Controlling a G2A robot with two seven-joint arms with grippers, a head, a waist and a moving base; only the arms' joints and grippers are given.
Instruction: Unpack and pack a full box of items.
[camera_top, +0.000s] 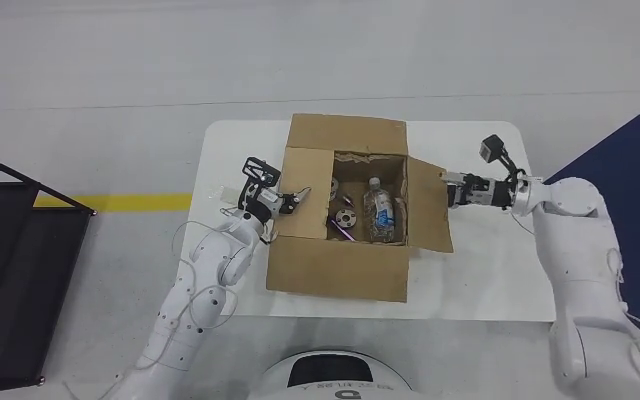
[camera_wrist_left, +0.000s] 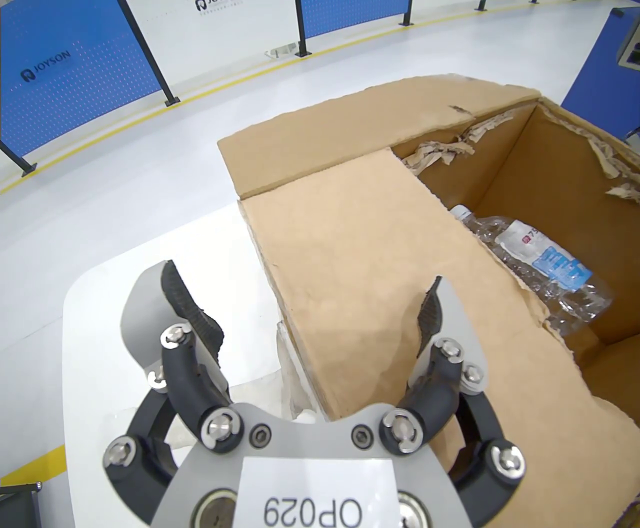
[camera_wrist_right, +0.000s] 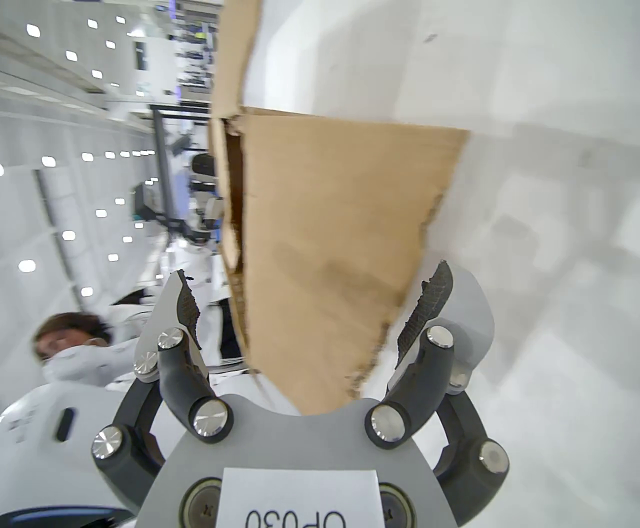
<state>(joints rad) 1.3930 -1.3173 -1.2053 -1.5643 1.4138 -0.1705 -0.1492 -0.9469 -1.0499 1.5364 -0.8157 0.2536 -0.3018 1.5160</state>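
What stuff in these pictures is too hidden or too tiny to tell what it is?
- Top view: the small round items beside the clear plastic bottle in the brown cardboard box are too small to name.
- Left wrist view: the box's side flap, under the open left gripper, hides the contents except part of the bottle.
- Right wrist view: the opposite flap, at the open right gripper, blocks the box's inside.

Left gripper (camera_wrist_left: 302, 280), jaws apart: the left flap (camera_wrist_left: 380, 260) reaches between its fingers to the palm and bars the way ahead. Beyond the flap the box (camera_wrist_left: 550, 165) stands open from above; a bottle (camera_wrist_left: 540, 260) and small items (camera_top: 344, 221) take up its floor. Right gripper (camera_wrist_right: 312, 272), jaws apart: the right flap (camera_wrist_right: 330, 225) stands in the gap between its fingers; bare table (camera_top: 490, 270) lies below.
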